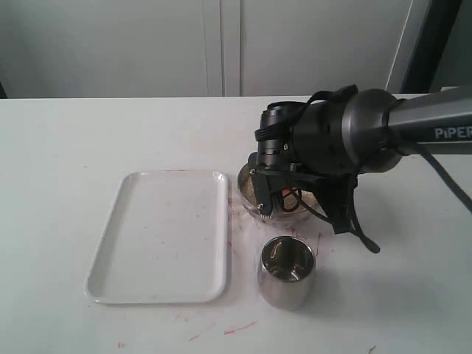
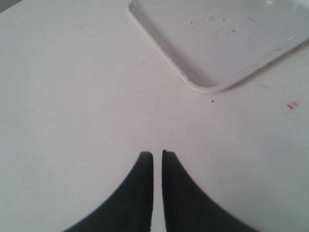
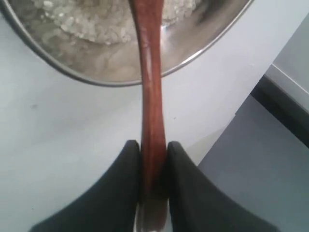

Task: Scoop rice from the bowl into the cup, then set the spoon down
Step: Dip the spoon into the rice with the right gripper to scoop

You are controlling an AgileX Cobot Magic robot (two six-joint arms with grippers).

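Observation:
My right gripper (image 3: 153,145) is shut on the long handle of the dark reddish-brown wooden spoon (image 3: 150,72). The handle runs over the rim of the shiny metal bowl (image 3: 96,79), and the spoon's head is out of view. Off-white rice (image 3: 82,24) lies in the bowl. In the exterior view the right gripper (image 1: 267,198) hangs over the bowl (image 1: 245,190) and hides most of it. The straight-sided steel cup (image 1: 286,269) stands upright just in front of the bowl. My left gripper (image 2: 153,153) is slightly open and holds nothing, over bare table.
A white rectangular tray (image 1: 162,236) lies left of the bowl and cup, and its corner (image 2: 203,72) shows in the left wrist view. The white table (image 1: 74,147) carries faint red marks. The right arm (image 1: 383,129) reaches in from the right.

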